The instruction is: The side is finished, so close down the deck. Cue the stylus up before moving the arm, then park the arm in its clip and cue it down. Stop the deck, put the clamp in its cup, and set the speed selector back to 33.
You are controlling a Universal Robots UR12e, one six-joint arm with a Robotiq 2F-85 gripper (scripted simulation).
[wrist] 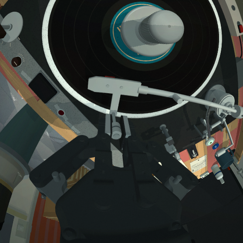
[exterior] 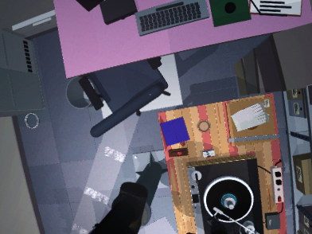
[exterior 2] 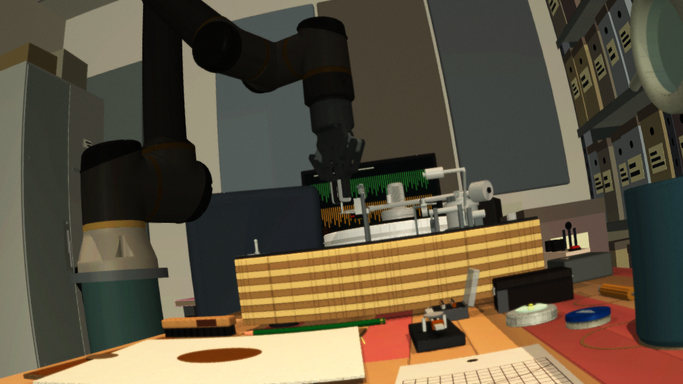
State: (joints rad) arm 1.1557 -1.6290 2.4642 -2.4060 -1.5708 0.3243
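The tonearm (wrist: pixel 181 98) reaches from its pivot at the right across the black record (wrist: pixel 131 56), and its grey headshell (wrist: pixel 113 87) lies over the record's outer grooves. The headshell's finger lift (wrist: pixel 115 131) is held in my closed gripper (wrist: pixel 116 132) (exterior 2: pixel 343 196), which comes down from above at the platter's near edge. The grey record clamp (wrist: pixel 151 30) (exterior 2: pixel 395 193) stands on the spindle over the teal label. The cue lever and arm clip (wrist: pixel 167 138) stand to the right of my fingers. The speed selector knob (wrist: pixel 16 61) sits on the grey control panel at the left.
The wood-sided deck (exterior 2: pixel 389 267) stands on the workbench, with a record sleeve (exterior 2: pixel 215 358), a brush (exterior 2: pixel 198 325) and small tools in front of it. A dark blue cup (wrist: pixel 224 158) stands beyond the arm pivot. A power strip (exterior: pixel 277 183) lies to the deck's right.
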